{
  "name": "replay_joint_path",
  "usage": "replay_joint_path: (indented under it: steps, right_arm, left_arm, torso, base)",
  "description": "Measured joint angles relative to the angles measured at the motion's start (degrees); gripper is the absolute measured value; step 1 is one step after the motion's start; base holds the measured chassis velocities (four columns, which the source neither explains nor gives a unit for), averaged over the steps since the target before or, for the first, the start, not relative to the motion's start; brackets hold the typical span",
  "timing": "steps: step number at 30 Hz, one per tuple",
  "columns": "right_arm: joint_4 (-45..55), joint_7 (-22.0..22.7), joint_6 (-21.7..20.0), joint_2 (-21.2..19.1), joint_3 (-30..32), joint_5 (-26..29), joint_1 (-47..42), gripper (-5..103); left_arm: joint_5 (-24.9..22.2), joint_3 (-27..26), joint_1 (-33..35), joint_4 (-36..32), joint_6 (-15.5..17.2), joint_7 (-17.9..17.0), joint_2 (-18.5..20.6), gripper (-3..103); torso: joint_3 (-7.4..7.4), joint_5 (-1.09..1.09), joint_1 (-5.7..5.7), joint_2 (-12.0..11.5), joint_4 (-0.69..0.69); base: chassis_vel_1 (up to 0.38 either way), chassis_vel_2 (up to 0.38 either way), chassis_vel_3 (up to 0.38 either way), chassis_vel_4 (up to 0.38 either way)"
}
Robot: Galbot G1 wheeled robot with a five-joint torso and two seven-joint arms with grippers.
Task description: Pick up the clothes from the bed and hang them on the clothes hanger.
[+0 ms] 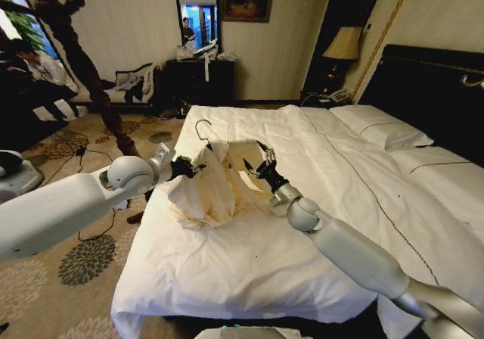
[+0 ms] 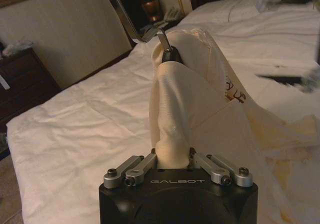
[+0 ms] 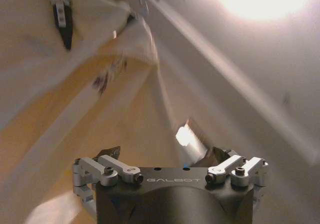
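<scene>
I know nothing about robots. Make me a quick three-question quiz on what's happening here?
1. True or false: the left gripper is shut on the cream garment.
2. Where is the clothes hanger's hook? A) poking up above the garment B) flat on a pillow C) on the floor
3. What do the garment's lower folds rest on?

Key: 1 true; 2 A; 3 the bed, beside the open right gripper.

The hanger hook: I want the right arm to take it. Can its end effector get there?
Probably yes: the right end effector hovers open beside the garment, and the hanger hook stands clear above the cloth, nothing between.
</scene>
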Motion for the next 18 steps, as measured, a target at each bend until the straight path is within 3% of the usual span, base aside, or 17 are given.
replay_joint_path:
  steps: [2,3,5,7,10,12,13,14,18]
  right_arm:
    - [2.4,1.2,-1.8,-2.5,3.0,9.4,-5.3,100]
    - [2.4,1.2,-1.8,-2.5,3.0,9.4,-5.3,100]
    - [4.1,2.6,-2.6,-4.1,5.5,15.2,-8.9,100]
    - [8.6,6.6,-4.0,-5.9,11.9,27.0,-16.4,100]
    - [10.8,8.2,-4.6,-5.4,17.2,30.8,-21.9,100]
    - [13.3,8.2,-4.7,-2.7,25.9,33.0,-31.9,100]
    - [13.3,8.2,-4.7,-2.7,25.9,33.0,-31.9,100]
    - [13.8,8.0,-4.1,-0.8,29.6,33.3,-36.6,100]
    - [14.9,4.7,-0.8,6.0,39.4,32.3,-47.4,100]
  left_arm:
    - [-0.3,-0.5,0.1,-0.3,-0.5,-0.5,0.5,15]
    - [-0.3,-0.5,0.1,-0.3,-0.5,-0.5,0.5,15]
    - [-0.6,-0.9,0.1,-0.6,-0.8,-0.6,0.9,15]
    - [-1.3,-2.5,1.0,-1.2,-1.1,-0.8,2.3,15]
    - [-1.6,-4.0,2.0,-1.7,-1.1,-1.0,3.1,15]
    - [-2.4,-8.1,5.7,-2.9,-1.2,-1.7,4.6,15]
    - [-2.4,-8.1,5.7,-2.9,-1.2,-1.7,4.6,15]
    - [-2.9,-11.2,8.9,-3.6,-1.4,-2.3,5.4,15]
    - [-5.0,-18.2,15.5,-4.9,-2.1,-3.9,7.5,15]
  torso:
    - [0.00,0.02,0.00,0.0,-0.03]
    - [0.00,0.02,0.00,0.0,-0.03]
    - [0.00,0.01,0.00,0.0,-0.04]
    - [-0.01,0.00,-0.01,0.0,-0.02]
    - [-0.01,-0.01,0.00,0.0,0.03]
    - [-0.01,-0.03,0.00,0.0,0.00]
    - [-0.01,-0.03,0.00,0.0,0.00]
    - [-0.02,0.04,-0.01,0.0,-0.05]
    - [-0.01,0.00,-0.02,0.0,-0.01]
  base:
    - [0.000,0.000,0.000,0.000]
    - [0.000,0.000,0.000,0.000]
    - [0.000,0.000,0.000,0.000]
    - [0.000,0.000,0.000,0.000]
    - [0.000,0.000,0.000,0.000]
    - [0.000,0.000,0.000,0.000]
    - [0.000,0.000,0.000,0.000]
    - [0.000,0.000,0.000,0.000]
    - [0.000,0.000,0.000,0.000]
